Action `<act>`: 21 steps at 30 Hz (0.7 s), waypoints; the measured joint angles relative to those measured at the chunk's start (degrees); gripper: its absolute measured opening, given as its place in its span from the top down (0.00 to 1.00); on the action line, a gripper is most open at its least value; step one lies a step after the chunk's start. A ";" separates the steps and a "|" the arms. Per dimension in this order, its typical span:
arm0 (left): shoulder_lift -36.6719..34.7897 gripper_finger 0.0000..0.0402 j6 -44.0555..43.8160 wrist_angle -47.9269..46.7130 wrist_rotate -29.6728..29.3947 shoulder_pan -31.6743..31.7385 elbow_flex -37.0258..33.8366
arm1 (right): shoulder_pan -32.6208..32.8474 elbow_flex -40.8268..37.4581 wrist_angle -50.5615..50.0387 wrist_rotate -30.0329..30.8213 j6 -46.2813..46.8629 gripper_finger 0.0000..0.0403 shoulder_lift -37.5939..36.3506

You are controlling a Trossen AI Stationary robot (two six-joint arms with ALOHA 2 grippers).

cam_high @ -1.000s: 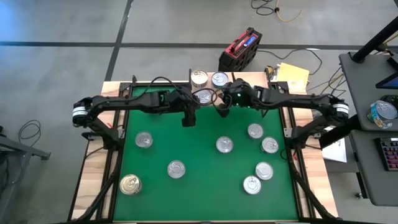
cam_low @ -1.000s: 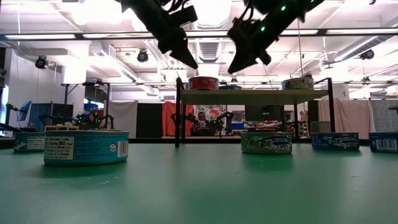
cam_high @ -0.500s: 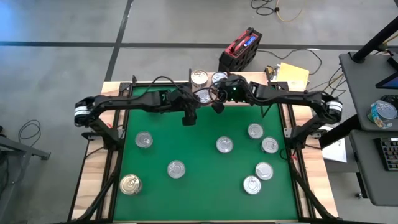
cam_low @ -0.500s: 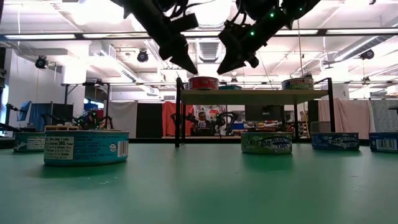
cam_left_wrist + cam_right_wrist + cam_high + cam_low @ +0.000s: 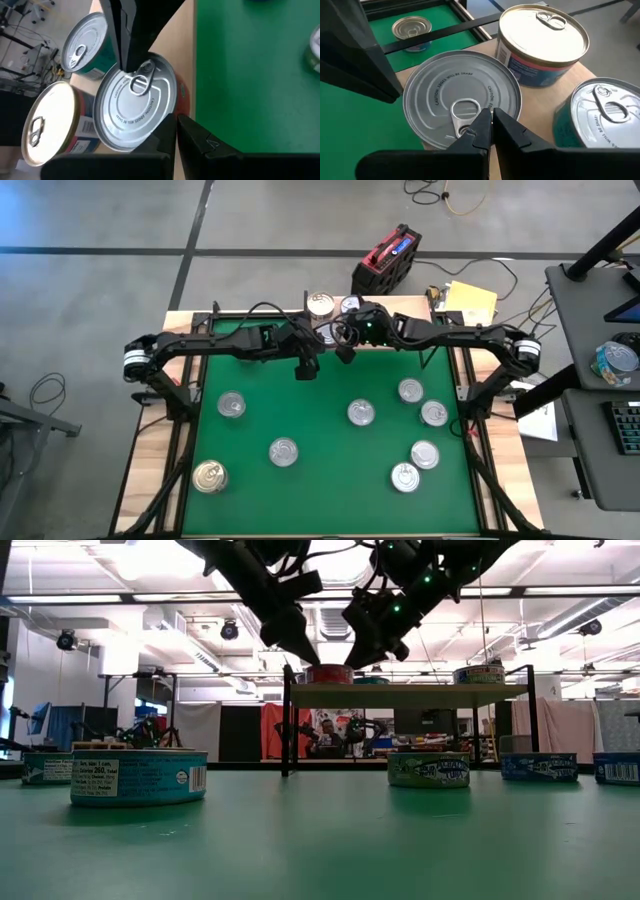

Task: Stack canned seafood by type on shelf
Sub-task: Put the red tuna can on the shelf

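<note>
1. Silver-topped tins make up most of what is left: eight cans lie loose on the green mat [image 5: 320,490] in the high view, among them a gold-topped can [image 5: 209,476] at the near left corner and a middle can [image 5: 361,412]. None of these is sorted yet.
2. On the shelf [image 5: 410,694], at the far edge of the table, four tins stand: a red-sided can [image 5: 461,106] at the front, a pale-topped can [image 5: 543,35] and a teal-sided can [image 5: 605,107] behind it, and a patterned can at the right end (each sits singly, nothing stacked on another).
3. The left gripper [image 5: 176,127] hangs above the shelf's front edge, fingers pressed together and empty, just beside the red-sided can.
4. The right gripper [image 5: 490,122] is also pressed together and holds nothing; its tip rests at the pull tab of that same can's lid, seemingly nudging it into place.
5. Judged from this, the task is early: roughly a third of the cans have reached the shelf, no stacks by type exist, and the rest still need carrying over.
</note>
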 joint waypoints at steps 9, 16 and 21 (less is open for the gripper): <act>0.00 1.00 0.10 -0.54 -4.69 0.07 0.00 | 0.35 0.02 -2.08 -4.66 3.72 0.98 -0.61; -0.45 1.00 0.10 -0.82 -6.35 0.07 0.00 | 1.37 0.02 -2.45 -5.64 5.25 0.98 -0.62; -1.38 1.00 -0.06 -0.48 -6.48 0.07 0.59 | 1.86 0.02 -2.42 -6.01 5.72 0.98 -0.62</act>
